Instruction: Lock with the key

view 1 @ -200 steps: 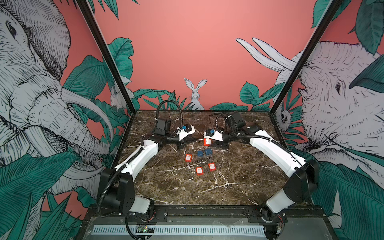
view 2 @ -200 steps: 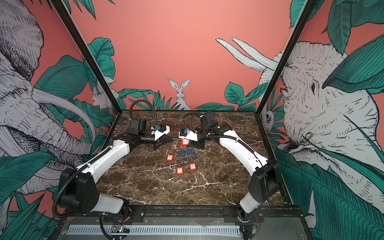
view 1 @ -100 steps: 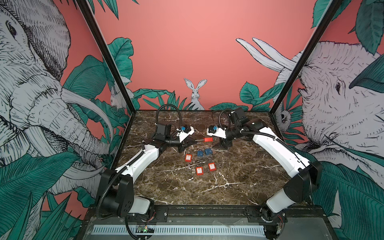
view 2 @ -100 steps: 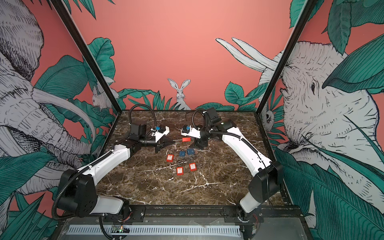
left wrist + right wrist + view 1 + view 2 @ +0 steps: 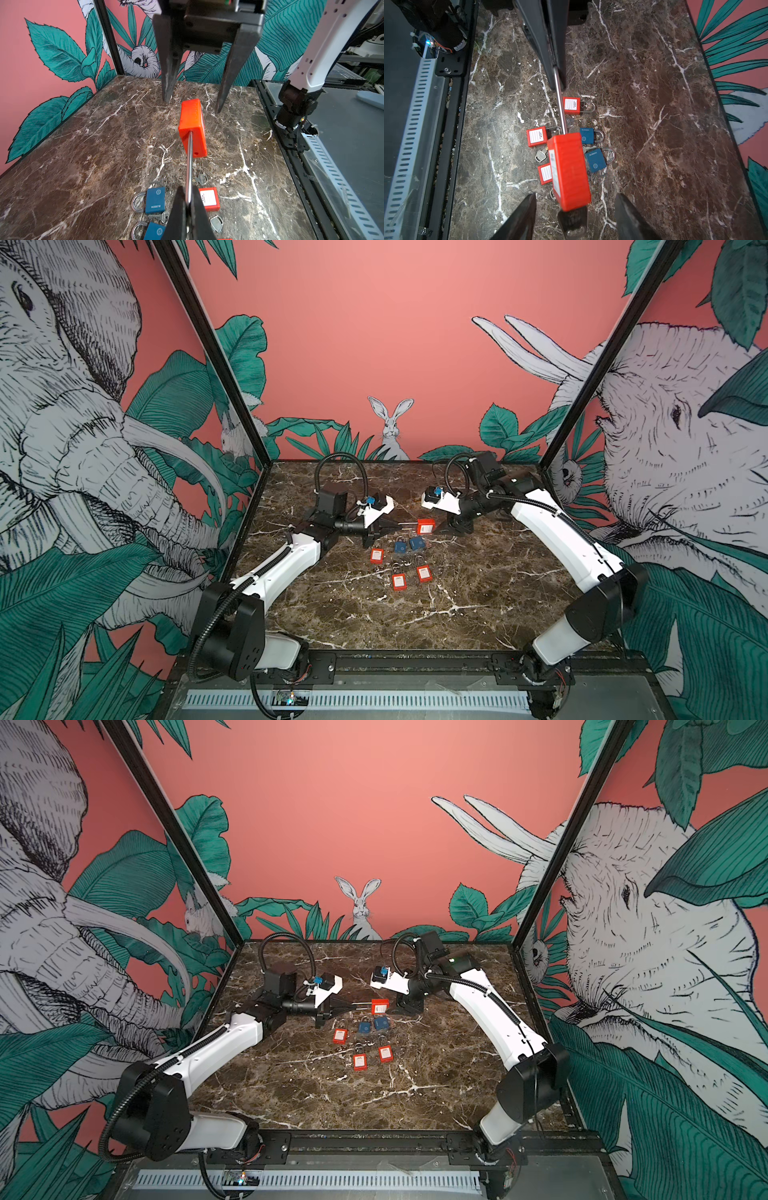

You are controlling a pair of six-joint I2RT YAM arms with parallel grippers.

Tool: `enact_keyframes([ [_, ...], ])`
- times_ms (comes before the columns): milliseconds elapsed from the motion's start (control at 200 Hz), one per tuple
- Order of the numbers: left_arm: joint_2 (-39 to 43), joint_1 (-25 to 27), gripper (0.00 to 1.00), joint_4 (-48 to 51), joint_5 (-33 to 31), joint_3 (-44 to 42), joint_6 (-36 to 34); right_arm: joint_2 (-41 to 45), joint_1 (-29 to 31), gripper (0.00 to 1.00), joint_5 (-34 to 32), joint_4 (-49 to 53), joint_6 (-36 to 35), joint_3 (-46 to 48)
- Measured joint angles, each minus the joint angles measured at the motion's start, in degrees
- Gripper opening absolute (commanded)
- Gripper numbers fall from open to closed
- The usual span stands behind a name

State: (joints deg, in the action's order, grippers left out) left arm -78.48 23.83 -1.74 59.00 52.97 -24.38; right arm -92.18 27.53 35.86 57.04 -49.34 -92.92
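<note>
High front pair; opposed wrists near padlock (image 5: 192, 126)

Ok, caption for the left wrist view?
Left pincer shut on the shackle of a red padlock held over the marble table, right pincer open at its far end.

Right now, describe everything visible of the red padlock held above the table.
The red padlock is a boxy, plastic-looking body with a white side label, held level above the marble. The left pincer is shut on its long steel shackle; one shackle hole is empty. The right pincer stands open around its far end, apart from it.
</note>
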Motion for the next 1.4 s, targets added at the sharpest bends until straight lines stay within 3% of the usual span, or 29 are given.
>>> enact_keyframes([
  [155, 0.3, 1.0, 0.00, -1.1, 0.0, -0.9, 0.0, -2.7, 0.0, 0.51, 1.4, 1.1, -0.1, -0.1],
  [475, 0.5, 2.4, 0.00, -3.1, -0.7, -1.0, 0.0, -3.5, 0.0, 0.25, 4.8, 2.5, -1.4, -0.2],
  [695, 0.5, 2.5, 0.00, -4.5, -1.0, -1.3, 0.2, -3.4, -0.1, 0.16, 6.5, 3.3, -2.4, -0.2],
  [1160, -0.2, 4.5, 0.00, -7.5, -3.1, -1.7, 0.9, -2.9, -0.9, 0.13, 6.6, 4.6, -1.8, -0.1],
  [1396, -2.6, 5.1, 0.00, -7.8, -2.3, -1.5, 2.3, -2.2, 1.2, 0.13, 1.8, 0.3, -3.3, 2.0],
])
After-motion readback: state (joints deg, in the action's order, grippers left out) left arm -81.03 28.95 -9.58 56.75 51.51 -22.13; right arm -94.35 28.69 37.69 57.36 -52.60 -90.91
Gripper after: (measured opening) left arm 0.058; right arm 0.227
